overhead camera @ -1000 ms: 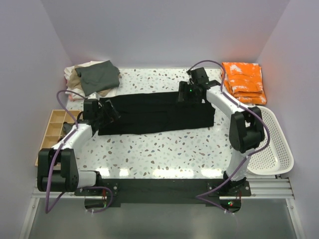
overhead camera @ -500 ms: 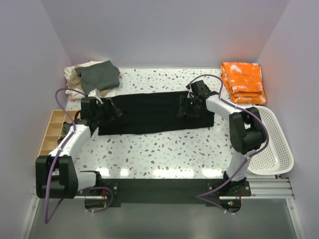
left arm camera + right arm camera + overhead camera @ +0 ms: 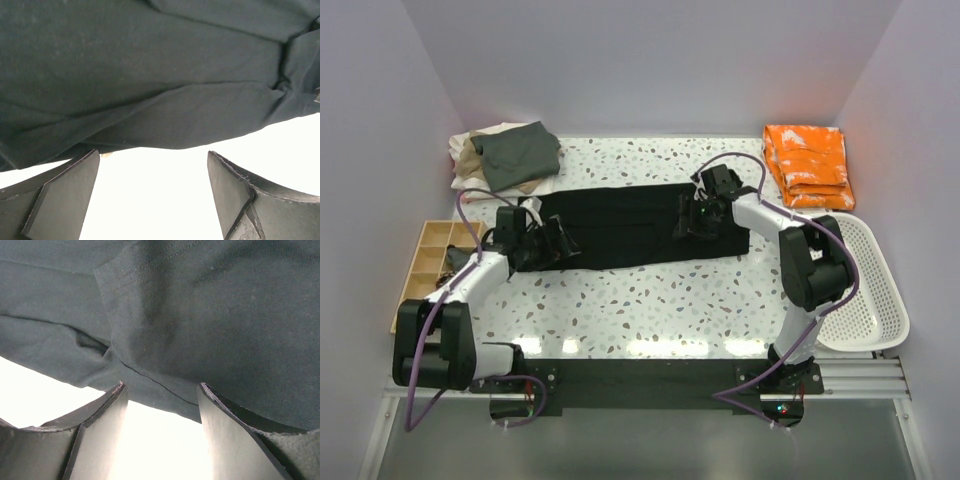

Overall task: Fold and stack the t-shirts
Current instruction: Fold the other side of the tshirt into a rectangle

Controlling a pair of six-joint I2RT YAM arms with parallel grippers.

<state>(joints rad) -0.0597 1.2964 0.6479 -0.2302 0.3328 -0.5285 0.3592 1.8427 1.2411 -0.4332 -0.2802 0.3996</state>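
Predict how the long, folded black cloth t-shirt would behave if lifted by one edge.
The folded black cloth t-shirt would probably hang limp: it lies flat with soft creases. Its loose layers, overlapping in the wrist views, would likely slip apart. It looks thin, so probably light; pushed across the speckled table, it may bunch.

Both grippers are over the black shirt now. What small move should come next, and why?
Probably ease the left gripper and right gripper forward onto the edge of the black t-shirt, then close. Both wrist views show open fingers holding nothing, with the cloth edge at their tips.
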